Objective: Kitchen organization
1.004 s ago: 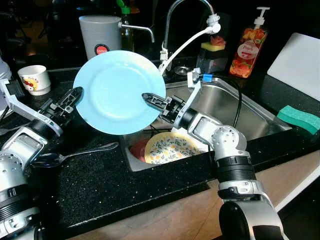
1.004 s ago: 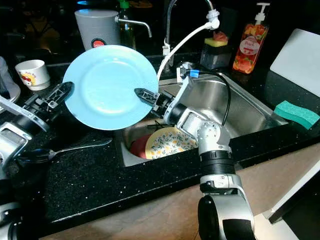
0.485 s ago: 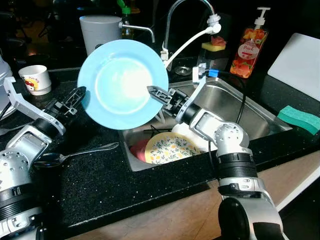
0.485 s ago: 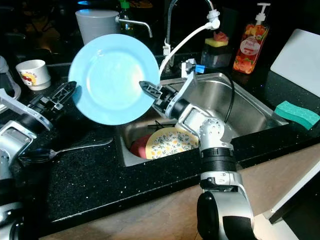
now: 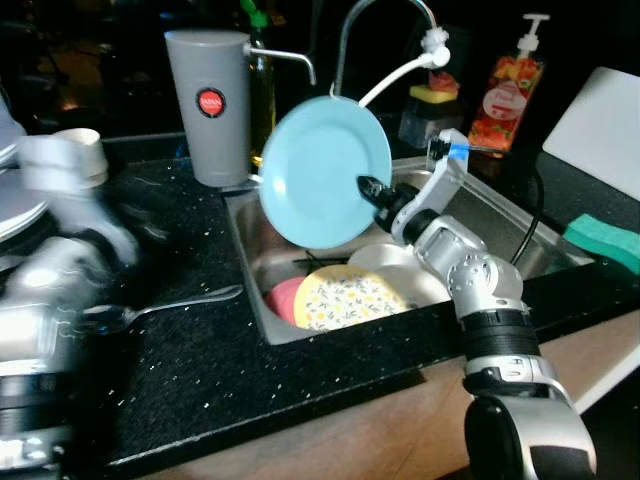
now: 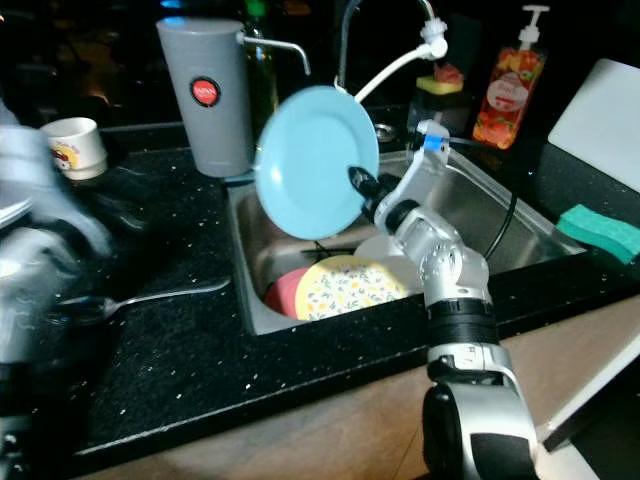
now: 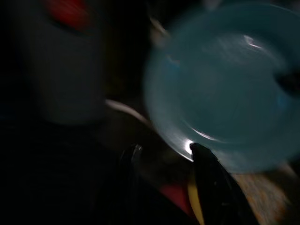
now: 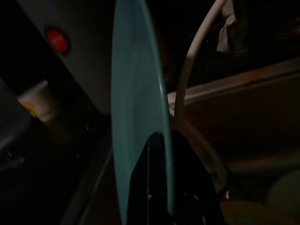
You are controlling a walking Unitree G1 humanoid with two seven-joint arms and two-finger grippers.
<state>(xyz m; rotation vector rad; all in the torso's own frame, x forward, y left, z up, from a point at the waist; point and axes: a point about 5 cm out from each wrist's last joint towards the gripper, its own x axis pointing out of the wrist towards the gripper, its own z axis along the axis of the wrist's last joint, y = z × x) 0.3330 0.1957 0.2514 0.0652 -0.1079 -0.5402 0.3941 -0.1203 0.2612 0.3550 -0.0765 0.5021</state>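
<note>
Over steel sink (image 5: 520, 215): round glossy plate (image 5: 322, 170).

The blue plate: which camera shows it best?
The left eye view: the blue plate faces the camera, sharp and whole, pinched at its rim by the right tool. The right eye view matches. The left wrist view blurs it; the right wrist sees it edge-on.

Your right arm reaches forward over the sink, elbow bent, its right gripper (image 5: 368, 190) pinching the blue plate (image 5: 322, 170) by the rim between its 2 fingers. Your left arm (image 5: 50, 300) is a blur at the worktop's left edge, its left gripper (image 7: 168, 159) parted.
</note>
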